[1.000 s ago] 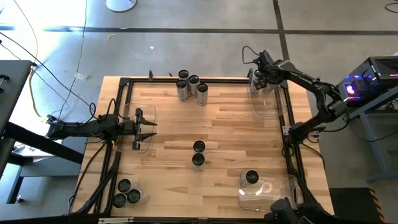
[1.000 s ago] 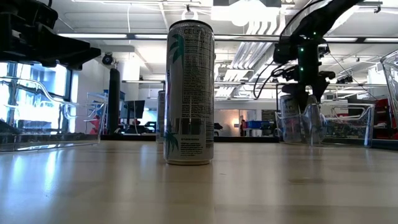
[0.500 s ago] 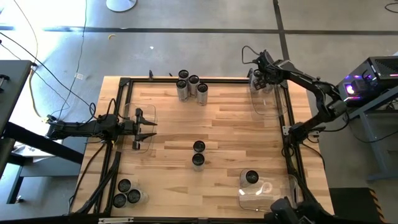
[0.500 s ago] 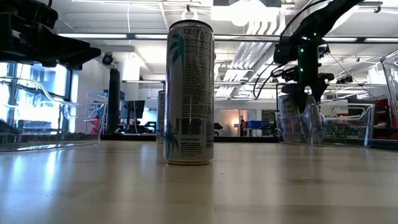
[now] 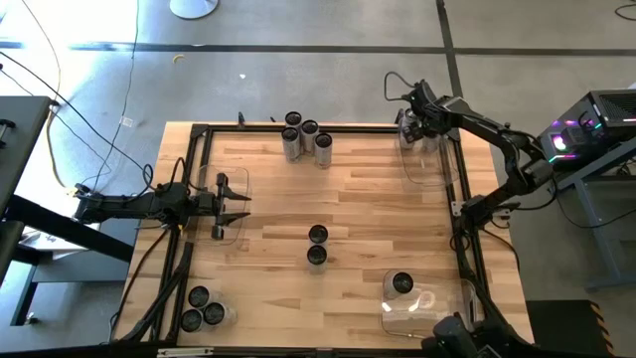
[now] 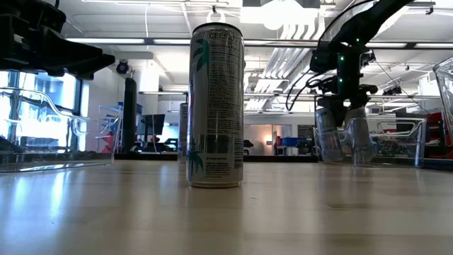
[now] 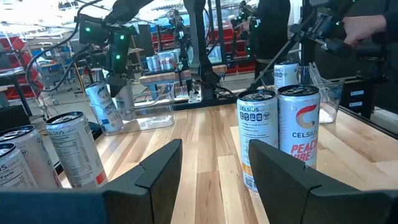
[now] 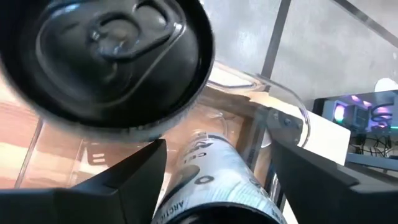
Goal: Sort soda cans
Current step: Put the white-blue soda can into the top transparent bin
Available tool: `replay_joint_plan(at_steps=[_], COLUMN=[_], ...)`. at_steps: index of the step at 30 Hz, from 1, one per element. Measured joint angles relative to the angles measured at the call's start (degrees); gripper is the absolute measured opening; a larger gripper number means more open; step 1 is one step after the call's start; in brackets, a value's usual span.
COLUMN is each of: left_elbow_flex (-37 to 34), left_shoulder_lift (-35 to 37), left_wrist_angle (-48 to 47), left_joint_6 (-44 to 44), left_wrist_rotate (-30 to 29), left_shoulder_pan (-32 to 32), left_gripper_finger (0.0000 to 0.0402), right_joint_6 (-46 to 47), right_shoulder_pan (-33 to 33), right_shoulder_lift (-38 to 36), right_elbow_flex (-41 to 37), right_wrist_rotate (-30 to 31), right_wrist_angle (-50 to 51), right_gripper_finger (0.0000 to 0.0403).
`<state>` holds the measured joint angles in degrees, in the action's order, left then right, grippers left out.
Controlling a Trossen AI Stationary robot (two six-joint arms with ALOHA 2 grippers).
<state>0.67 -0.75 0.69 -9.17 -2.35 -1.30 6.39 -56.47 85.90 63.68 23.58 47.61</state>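
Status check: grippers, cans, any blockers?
Left gripper open, idle over left bin. Right gripper above far-right bin, tilted soda can under it. Nothing in the way.

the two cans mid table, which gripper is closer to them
Left. The left gripper hovers over the bin at the left edge, level with the two cans. The right gripper is at the far right corner bin, farther off.

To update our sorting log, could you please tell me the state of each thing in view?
Left pincer: open, empty.
Right pincer: closing on a tilted silvery soda can at the clear square plastic bin.
Four cans at far edge: upright.
Two centre cans: upright.
Three near-left cans: upright.
Can in near-right bin: upright.
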Motion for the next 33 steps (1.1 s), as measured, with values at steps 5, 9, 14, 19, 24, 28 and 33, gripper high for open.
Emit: replay_joint_plan(at_steps=[5,9,14,19,24,28,33], left_elbow_flex=[0.0,0.0,0.0,0.0,0.0,0.0,0.0], left_shoulder_lift=[0.0,0.0,0.0,0.0,0.0,0.0,0.0], left_wrist_angle=[0.0,0.0,0.0,0.0,0.0,0.0,0.0], left_joint_6=[0.0,0.0,0.0,0.0,0.0,0.0,0.0], left_wrist_rotate=[0.0,0.0,0.0,0.0,0.0,0.0,0.0], left_shoulder_pan=[0.0,0.0,0.0,0.0,0.0,0.0,0.0], left_gripper_finger=[0.0179,0.0179,0.0179,0.0179,0.0179,0.0179,0.0179], right_joint_6=[-0.7,-0.6,-0.5,-1.2,-0.4,2.5,6.9], right_shoulder_pan=[-0.7,-0.7,-0.7,-0.5,2.3,5.9,10.3], right_shoulder_lift=[0.0,-0.1,-0.1,-0.1,-0.1,-0.1,-0.2], right_elbow_flex=[0.0,0.1,0.1,0.1,1.8,4.0,5.6], right_wrist_rotate=[0.5,0.9,1.0,1.3,3.6,2.9,2.0], right_wrist_angle=[1.7,1.5,1.5,2.5,9.5,18.5,27.7], right_gripper_finger=[0.0261,0.0251,0.0247,0.0247,0.0247,0.0247,0.0247])
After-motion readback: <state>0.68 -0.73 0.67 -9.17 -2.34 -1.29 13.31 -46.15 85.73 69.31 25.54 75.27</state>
